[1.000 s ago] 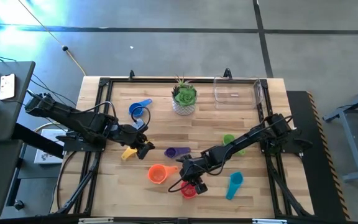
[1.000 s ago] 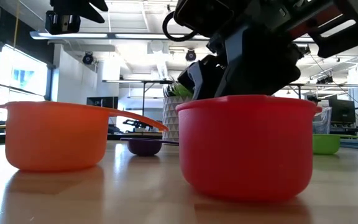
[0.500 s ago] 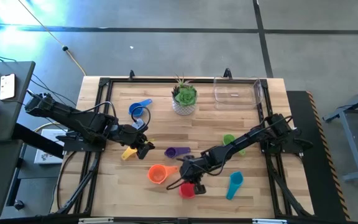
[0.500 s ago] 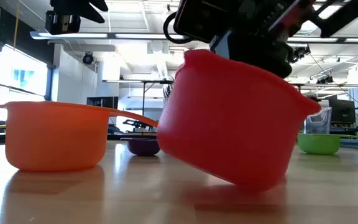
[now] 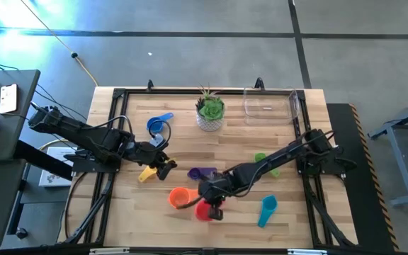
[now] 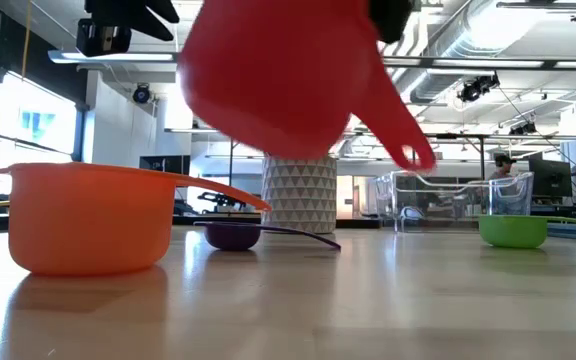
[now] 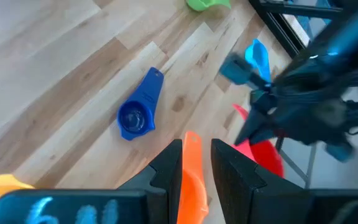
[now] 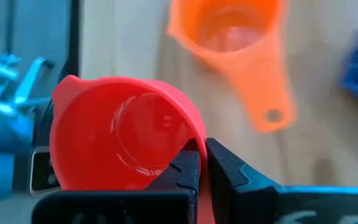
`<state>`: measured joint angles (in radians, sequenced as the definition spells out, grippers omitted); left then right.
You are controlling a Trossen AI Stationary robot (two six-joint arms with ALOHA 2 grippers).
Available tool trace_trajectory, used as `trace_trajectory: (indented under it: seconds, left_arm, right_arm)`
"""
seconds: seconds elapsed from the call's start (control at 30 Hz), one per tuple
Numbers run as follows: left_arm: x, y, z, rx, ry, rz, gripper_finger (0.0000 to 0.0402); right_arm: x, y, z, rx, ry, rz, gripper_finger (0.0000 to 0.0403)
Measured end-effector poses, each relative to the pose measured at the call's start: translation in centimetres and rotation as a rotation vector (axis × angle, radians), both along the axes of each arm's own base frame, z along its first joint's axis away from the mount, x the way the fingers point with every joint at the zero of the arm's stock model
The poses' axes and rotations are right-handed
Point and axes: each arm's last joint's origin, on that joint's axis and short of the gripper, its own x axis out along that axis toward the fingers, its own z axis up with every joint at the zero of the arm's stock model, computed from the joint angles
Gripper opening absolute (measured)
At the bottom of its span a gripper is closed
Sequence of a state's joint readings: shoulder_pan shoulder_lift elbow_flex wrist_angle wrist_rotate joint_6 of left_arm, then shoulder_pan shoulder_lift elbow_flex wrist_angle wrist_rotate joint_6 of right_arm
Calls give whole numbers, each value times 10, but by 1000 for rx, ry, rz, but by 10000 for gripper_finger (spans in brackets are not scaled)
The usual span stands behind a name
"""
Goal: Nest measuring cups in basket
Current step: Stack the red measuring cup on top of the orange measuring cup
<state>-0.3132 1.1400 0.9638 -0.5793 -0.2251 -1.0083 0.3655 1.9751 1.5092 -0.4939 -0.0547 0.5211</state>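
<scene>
the right gripper [image 5: 210, 205] clamps its fingers on the rim of the red-pink cup [image 5: 203, 210], holding it clear of the table [image 5: 239, 152] just beside the orange cup [image 5: 179, 197], seemingly to carry it for nesting. the left gripper [image 5: 167, 167] waits near the yellow cup [image 5: 147, 174], fingers parted and holding nothing. the clear basket [image 5: 268, 103] stands at the table's far right corner, well apart from the lift, with no cup visible in it.

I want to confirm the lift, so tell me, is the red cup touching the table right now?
Apart. The low view shows the red cup hanging above the table, with open background between them.
</scene>
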Motion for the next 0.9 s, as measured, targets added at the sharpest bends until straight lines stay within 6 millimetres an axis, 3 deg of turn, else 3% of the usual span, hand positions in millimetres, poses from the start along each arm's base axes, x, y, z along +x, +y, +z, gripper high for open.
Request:
trace_trajectory:
  seconds: [0.17, 0.4, 0.63, 0.9]
  left_arm:
    - [2, 8, 0, 32, 1, 6, 74]
    - [0, 22, -6, 88, 88, 4, 74]
    - [-5, 39, -12, 120, 192, 27, 74]
    - [-15, 48, -18, 146, 323, 40, 74]
  right_arm:
    - [12, -13, 35, -6, -26, -121, 3]
    - [24, -25, 62, 41, -94, -251, 2]
    - [36, -31, 66, 88, -191, -357, 2]
    - [58, -25, 29, 119, -192, -340, 2]
